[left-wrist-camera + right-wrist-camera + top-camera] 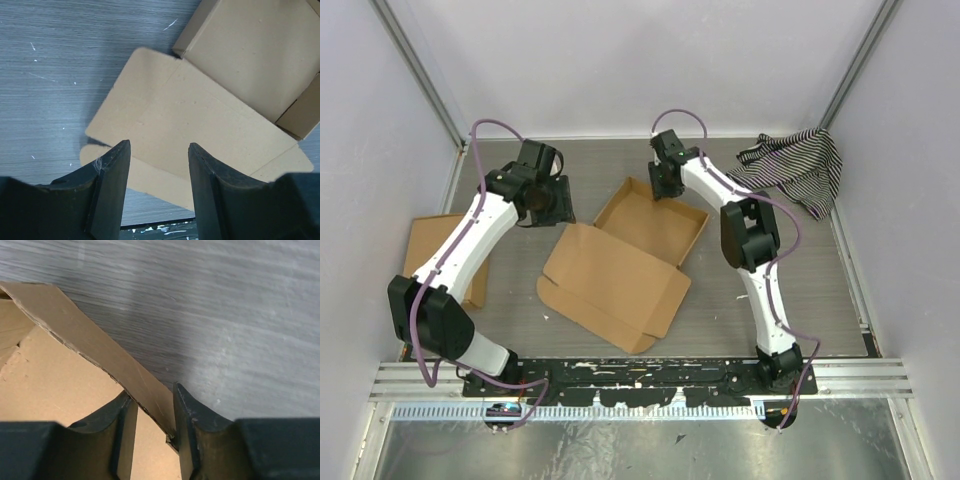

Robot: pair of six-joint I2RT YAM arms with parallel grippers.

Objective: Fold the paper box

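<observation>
I see the paper box (620,265) mid-frame in the top view. It is matte brown cardboard: a shallow squarish tray with raised walls, and a flat lid panel with rounded tabs spreading toward the lower centre over the grey wood-grain table (800,290). My right gripper (151,390) pinches the thin wall at the tray's upper edge, black fingers on either face. My left gripper (159,146) hangs above the lid, jaws parted, holding nothing.
</observation>
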